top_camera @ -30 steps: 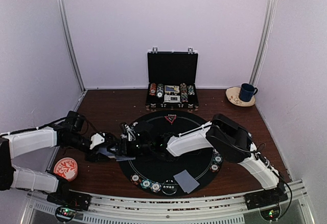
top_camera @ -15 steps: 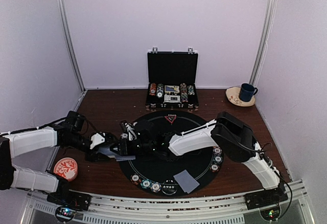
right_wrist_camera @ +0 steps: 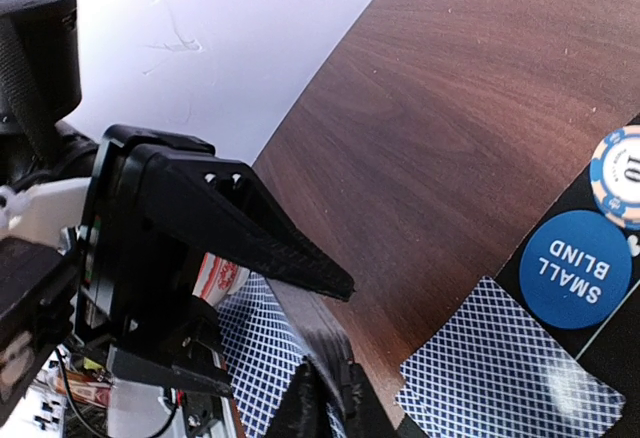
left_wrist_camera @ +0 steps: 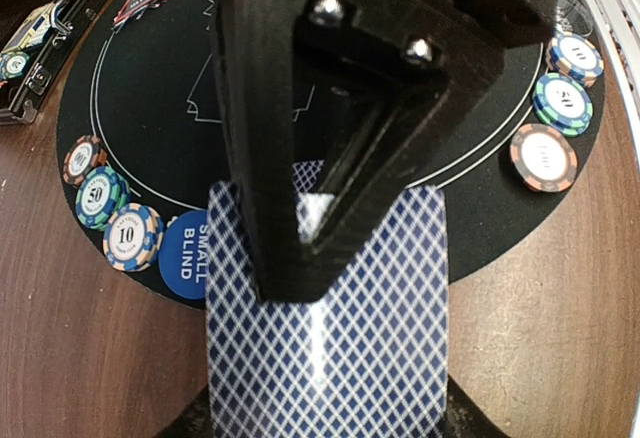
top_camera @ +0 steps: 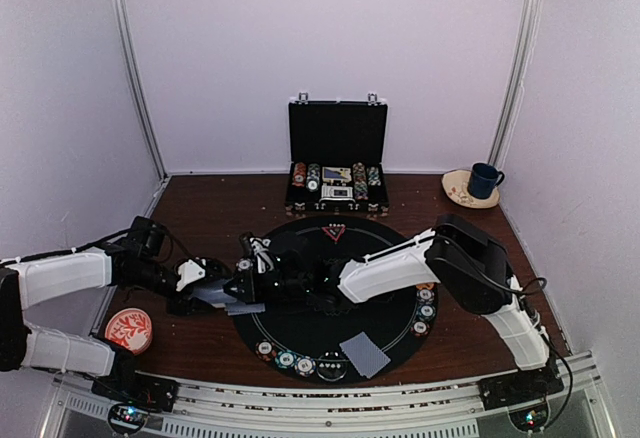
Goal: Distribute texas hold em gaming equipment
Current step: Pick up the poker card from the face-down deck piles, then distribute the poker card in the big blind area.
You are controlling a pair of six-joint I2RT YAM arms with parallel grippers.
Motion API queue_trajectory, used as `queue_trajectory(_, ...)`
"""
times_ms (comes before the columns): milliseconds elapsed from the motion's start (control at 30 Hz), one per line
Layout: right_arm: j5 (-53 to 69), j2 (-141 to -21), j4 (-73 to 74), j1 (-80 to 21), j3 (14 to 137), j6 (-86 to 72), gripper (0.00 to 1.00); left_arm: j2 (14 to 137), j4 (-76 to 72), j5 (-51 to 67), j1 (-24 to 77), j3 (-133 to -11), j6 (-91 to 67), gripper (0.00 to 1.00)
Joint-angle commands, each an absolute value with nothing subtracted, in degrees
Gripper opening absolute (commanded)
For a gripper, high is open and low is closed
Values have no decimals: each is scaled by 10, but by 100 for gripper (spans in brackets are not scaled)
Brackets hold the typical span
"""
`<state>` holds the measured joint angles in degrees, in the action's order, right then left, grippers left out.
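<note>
Left tool [left_wrist_camera: 305, 258] clamps the deck [left_wrist_camera: 370, 338], which sticks out past its tip; right tool [right_wrist_camera: 325, 398] is pinched shut on the top card [right_wrist_camera: 250, 358] at its tip. We'd slide that card off flat and slow so just one comes, left grip firm

Soft, even light fills my overhead view. From my left wrist, the playing cards [left_wrist_camera: 325, 358] smear at six o'clock; from my right, glare off the wall [right_wrist_camera: 250, 18] blooms at eleven.
</note>
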<state>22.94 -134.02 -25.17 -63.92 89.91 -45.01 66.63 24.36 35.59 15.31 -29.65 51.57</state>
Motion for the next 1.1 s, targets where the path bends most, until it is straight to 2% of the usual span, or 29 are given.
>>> queue_trajectory(0,211,-1308,-256,-628,868,-444,5,667,240,380,150,-298,523,11)
queue_trajectory(133,217,-1288,-272,-625,848,-449,0,668,240,379,150,-299,524,11)
queue_trajectory(667,237,-1188,-301,-586,729,-459,0,671,240,377,150,-299,524,11)
queue_trajectory(1067,235,-1035,-253,-506,584,-428,0,672,240,378,150,-300,524,11)
